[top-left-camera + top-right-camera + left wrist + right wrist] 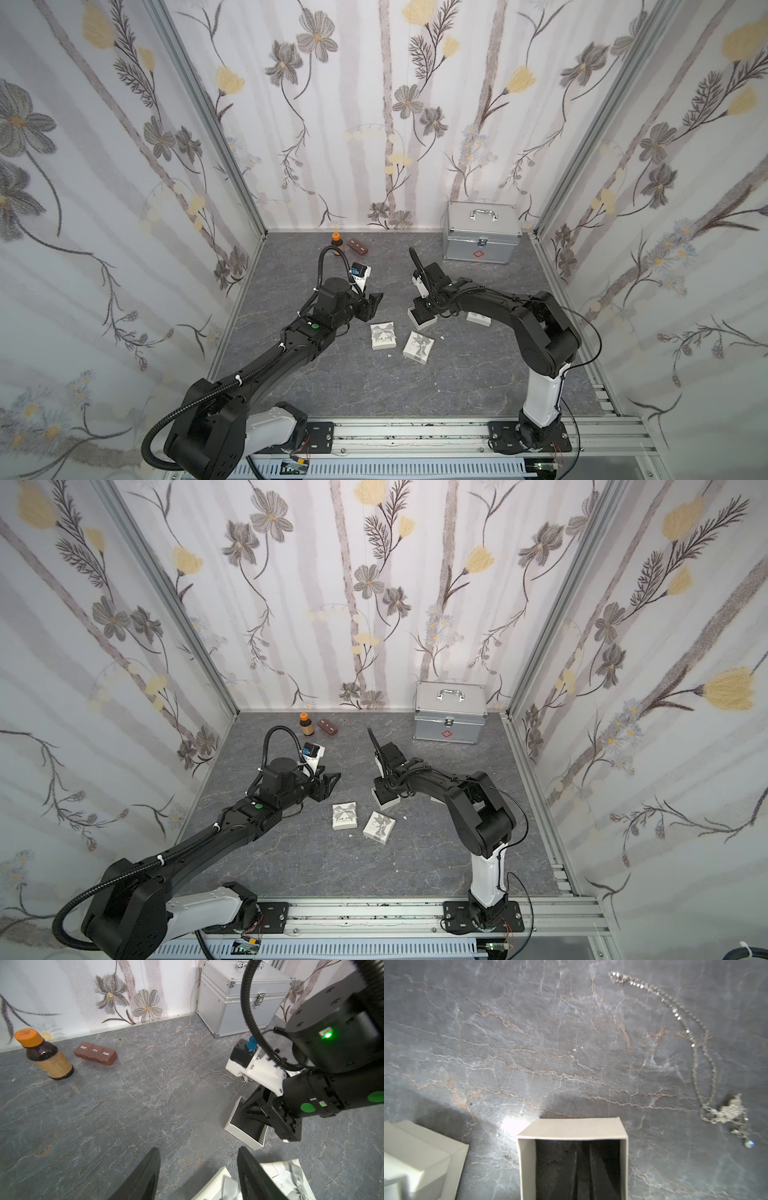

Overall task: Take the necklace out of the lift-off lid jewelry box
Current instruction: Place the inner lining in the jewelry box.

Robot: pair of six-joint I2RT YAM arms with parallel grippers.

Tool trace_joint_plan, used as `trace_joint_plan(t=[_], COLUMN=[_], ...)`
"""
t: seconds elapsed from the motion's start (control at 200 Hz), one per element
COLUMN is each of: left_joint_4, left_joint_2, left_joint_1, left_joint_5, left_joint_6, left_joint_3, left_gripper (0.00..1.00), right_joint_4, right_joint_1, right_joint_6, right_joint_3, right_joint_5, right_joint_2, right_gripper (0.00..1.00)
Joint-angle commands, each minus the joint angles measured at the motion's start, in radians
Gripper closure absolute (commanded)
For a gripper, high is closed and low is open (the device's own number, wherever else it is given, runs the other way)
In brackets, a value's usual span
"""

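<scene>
The necklace (695,1047), a fine silvery chain with a sparkling pendant (733,1111), lies loose on the grey stone table beside the open box. It also shows in the left wrist view, the necklace (220,1073) partly behind the right arm's camera. The open jewelry box (422,318) (384,798) is white with a dark lining. My right gripper (583,1151) (251,1109) reaches down into it, fingers together, nothing visible between them. My left gripper (376,301) (198,1153) hovers open to the box's left, empty.
Two white bow-printed boxes (382,336) (418,347) lie in front of both grippers. Another white box (478,319) sits under the right arm. An aluminium case (482,232) stands at the back right, a brown bottle (336,243) and a brown pill organiser (359,247) at the back.
</scene>
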Motion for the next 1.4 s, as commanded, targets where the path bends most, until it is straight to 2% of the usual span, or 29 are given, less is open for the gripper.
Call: trace_joint_plan(t=[0.0,0.57,0.804,0.969,1.014,1.079,1.149,1.194,1.299,1.394], left_joint_4=[0.055,0.054,0.049,0.05,0.05,0.048,0.049,0.05,0.051,0.053], left_joint_2=[-0.006,-0.025,-0.014,-0.017,-0.018,-0.019,-0.016,-0.013,0.004,0.021], left_joint_1=[0.003,0.01,0.012,0.013,0.012,0.012,0.012,0.012,0.012,0.012], left_joint_5=[0.012,0.007,0.009,0.011,0.01,0.012,0.015,0.019,0.035,0.057], left_joint_6=[-0.02,-0.012,-0.007,-0.012,-0.011,-0.008,-0.007,-0.007,-0.005,-0.001], left_joint_3=[-0.009,-0.011,-0.011,-0.022,-0.022,-0.023,-0.023,-0.023,-0.02,-0.016], left_gripper=[0.39,0.38,0.38,0.38,0.38,0.38,0.38,0.38,0.37,0.38], right_joint_4=[-0.002,-0.096,-0.065,-0.044,-0.04,-0.03,-0.013,-0.002,0.007,-0.006], right_joint_1=[0.002,0.022,0.02,0.009,0.004,-0.014,-0.039,-0.061,-0.101,-0.135], right_joint_6=[0.007,0.039,0.024,0.017,0.013,0.01,0.013,0.018,0.026,0.03], right_joint_3=[0.008,-0.006,0.0,-0.011,-0.017,-0.028,-0.045,-0.058,-0.086,-0.109], right_joint_5=[0.069,0.122,0.026,-0.004,-0.008,-0.038,-0.08,-0.099,-0.102,-0.045], right_joint_2=[-0.026,0.011,0.037,-0.016,-0.038,-0.073,-0.116,-0.149,-0.201,-0.218], right_gripper=[0.88,0.92,0.92,0.9,0.86,0.72,0.65,0.54,0.46,0.37])
